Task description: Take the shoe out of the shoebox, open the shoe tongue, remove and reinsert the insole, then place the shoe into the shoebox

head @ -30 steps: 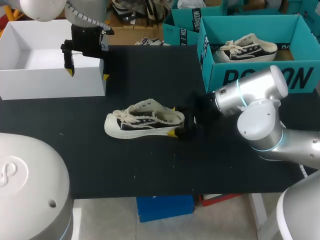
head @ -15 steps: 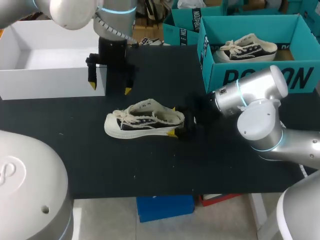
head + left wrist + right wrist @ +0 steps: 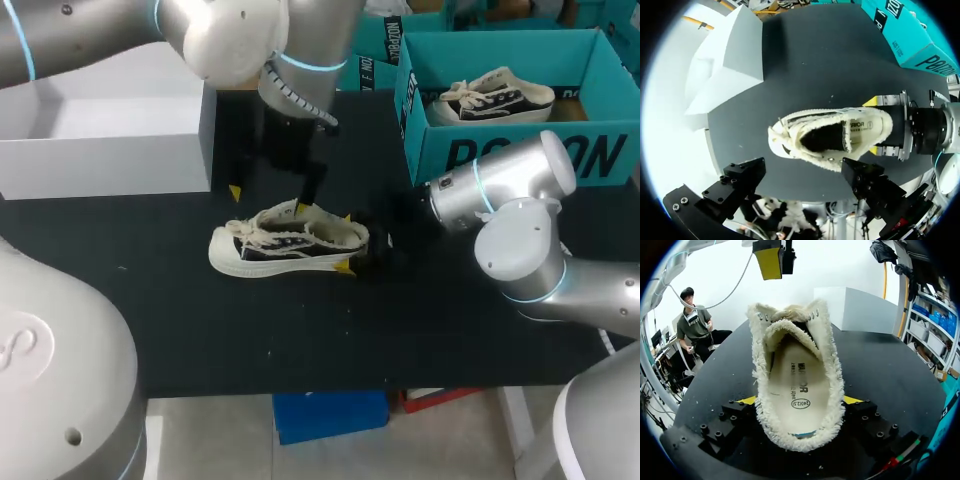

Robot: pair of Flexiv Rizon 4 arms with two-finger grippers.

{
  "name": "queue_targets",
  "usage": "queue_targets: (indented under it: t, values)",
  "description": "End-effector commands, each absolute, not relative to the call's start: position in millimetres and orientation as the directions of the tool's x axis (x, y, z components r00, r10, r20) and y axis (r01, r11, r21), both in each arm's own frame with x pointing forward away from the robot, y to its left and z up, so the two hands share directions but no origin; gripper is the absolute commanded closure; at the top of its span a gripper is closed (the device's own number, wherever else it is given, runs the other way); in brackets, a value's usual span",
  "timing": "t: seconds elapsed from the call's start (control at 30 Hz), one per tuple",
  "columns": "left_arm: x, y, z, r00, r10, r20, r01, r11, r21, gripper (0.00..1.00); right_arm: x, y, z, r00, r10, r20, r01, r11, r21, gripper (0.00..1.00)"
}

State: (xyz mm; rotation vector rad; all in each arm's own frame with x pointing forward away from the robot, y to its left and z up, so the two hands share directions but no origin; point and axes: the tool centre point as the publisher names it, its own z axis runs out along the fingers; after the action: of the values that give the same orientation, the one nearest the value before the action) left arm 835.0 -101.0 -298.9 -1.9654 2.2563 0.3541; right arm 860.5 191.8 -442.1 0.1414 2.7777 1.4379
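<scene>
Shoe: my low sneaker (image 3: 285, 240) stands upright on its sole near the middle of the black table (image 3: 300, 330), outside either box.
Long axis: in the head view it runs 9 to 3 o'clock, with the toe at 9 and the heel at 3.
Right gripper: my right gripper (image 3: 346, 241) comes in from 3 o'clock and is clamped on the heel, one yellow tip against each side wall.
Left gripper: my left gripper (image 3: 267, 200) hovers over the laced front half, fingers well apart and holding nothing. One tip sits at the collar edge and the other off the shoe's 12 o'clock side.
Key relation: the shoe's mouth lies mostly heelward of the spread left fingers. The left arm is nearer the tongue and free to work, while the right arm pins the heel.
Look: cream canvas upper with frayed, fuzzy edges, dark side panel, pale rubber sole, loose cream laces.
Tongue: the tongue (image 3: 787, 327) curls up at the far end of the opening, as the right wrist view shows.
Insole: the cream insole (image 3: 800, 385) lies flat inside and carries print.
Step in hand: I judge that the shoe is out of its box and the tongue is next. The left fingers need to drop and close on it.
Risk: a pull toward 9 o'clock could drag the heel out of the clamp.
Around: an open white shoebox (image 3: 100, 165) stands at 10 o'clock. A teal shoebox (image 3: 520, 150) at 2 o'clock holds a second shoe (image 3: 495, 97).
</scene>
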Motion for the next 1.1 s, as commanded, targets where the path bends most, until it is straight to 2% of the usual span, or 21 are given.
queue_targets:
  t: [0.03,0.4,0.97,1.03,1.1]
  values:
    - [837.9,-123.0,-315.0,-0.153,-0.938,-0.312,-0.986,0.125,0.108,0.0,861.0,193.3,-442.4,-0.996,0.088,0.032,0.077,0.575,0.815,1.0]
    - [842.0,-141.3,-343.1,-0.118,-0.917,-0.38,-0.992,0.093,0.085,0.0,861.0,193.3,-442.4,-0.996,0.088,0.032,0.077,0.575,0.815,1.0]
    - [848.6,-126.1,-377.1,-0.061,-0.886,-0.46,-0.998,0.038,0.059,0.01,861.0,193.3,-442.4,-0.996,0.088,0.032,0.077,0.575,0.815,1.0]
    - [849.6,-125.0,-379.9,-0.058,-0.884,-0.464,-0.998,0.033,0.062,0.09,861.0,193.3,-442.4,-0.996,0.088,0.032,0.077,0.575,0.815,1.0]
    - [850.2,-124.3,-381.8,-0.056,-0.883,-0.466,-0.998,0.03,0.064,0.34,861.0,193.3,-442.4,-0.996,0.088,0.032,0.077,0.575,0.815,1.0]
